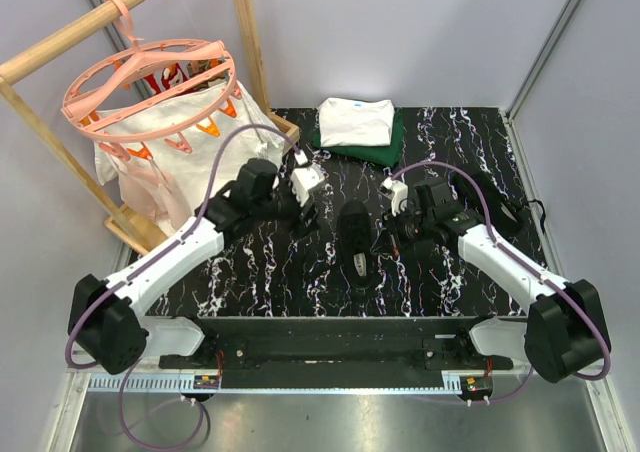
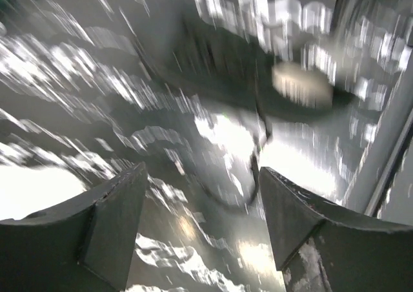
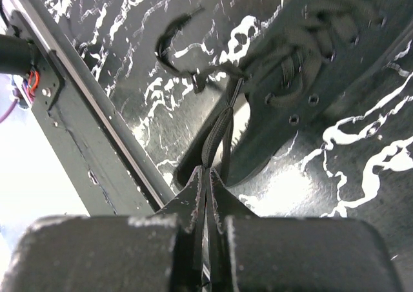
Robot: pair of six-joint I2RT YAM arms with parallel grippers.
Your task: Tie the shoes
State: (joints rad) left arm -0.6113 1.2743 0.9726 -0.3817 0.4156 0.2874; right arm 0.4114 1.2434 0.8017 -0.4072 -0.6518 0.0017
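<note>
The small black sneaker [image 1: 355, 234] lies in the middle of the marbled table, its pale grey patch toward the near end. In the right wrist view the sneaker [image 3: 303, 79] fills the upper right, and my right gripper [image 3: 208, 171] is shut on a loop of its black lace [image 3: 218, 132], pulled taut from the eyelets. My right gripper [image 1: 388, 240] sits just right of the shoe. My left gripper [image 1: 303, 220] is open and empty, left of the shoe. The blurred left wrist view shows the sneaker [image 2: 245, 72] ahead of the open fingers [image 2: 119, 214] and a loose lace [image 2: 248, 176] between them.
Folded white and dark green clothes [image 1: 357, 127] lie at the table's back. A pink hanger ring [image 1: 150, 82] with cloth hangs on a wooden rack [image 1: 60, 42] at the back left. A metal rail [image 3: 84, 111] edges the table's near side.
</note>
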